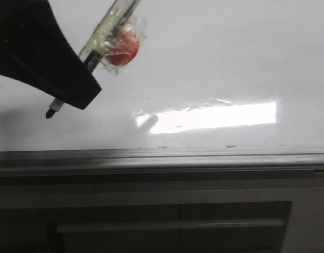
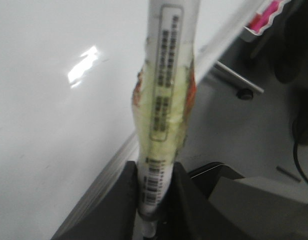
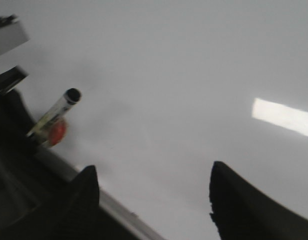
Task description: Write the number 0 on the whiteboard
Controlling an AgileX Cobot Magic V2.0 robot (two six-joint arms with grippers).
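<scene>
Cabinet front (image 1: 167,221): nearest the front camera; dark grey panels with a long pale horizontal bar handle (image 1: 169,226) across the lower part.
Rail (image 1: 162,158): grey metal strip running the full width, between the cabinet and the board surface.
Whiteboard (image 1: 230,58): large glossy white surface beyond the rail, filling the upper half of the front view. A bright rectangular glare (image 1: 209,117) sits low on it, right of centre. A few tiny dark specks near the glare and the rail.
Number 0: no drawn ring visible on the board in any view; surface reads bare.
Left gripper (image 2: 152,200): black fingers clamped on the lower barrel of a marker (image 2: 166,90); in the left wrist view the barrel sits tight between both fingers (image 2: 123,200), white body with a barcode label and a yellowish tape wrap.
Marker, front view (image 1: 106,31): slanted, dark tip (image 1: 50,112) pointing down-left, poking out below the gripper (image 1: 67,100). A red round piece in clear wrap (image 1: 123,48) is strapped to the barrel. Whether the tip touches the board, I cannot tell.
Right gripper (image 3: 154,200): two dark fingers spread well apart, nothing between them, hanging over the white board; the marker (image 3: 53,115) and its red piece show at the side of that view.
</scene>
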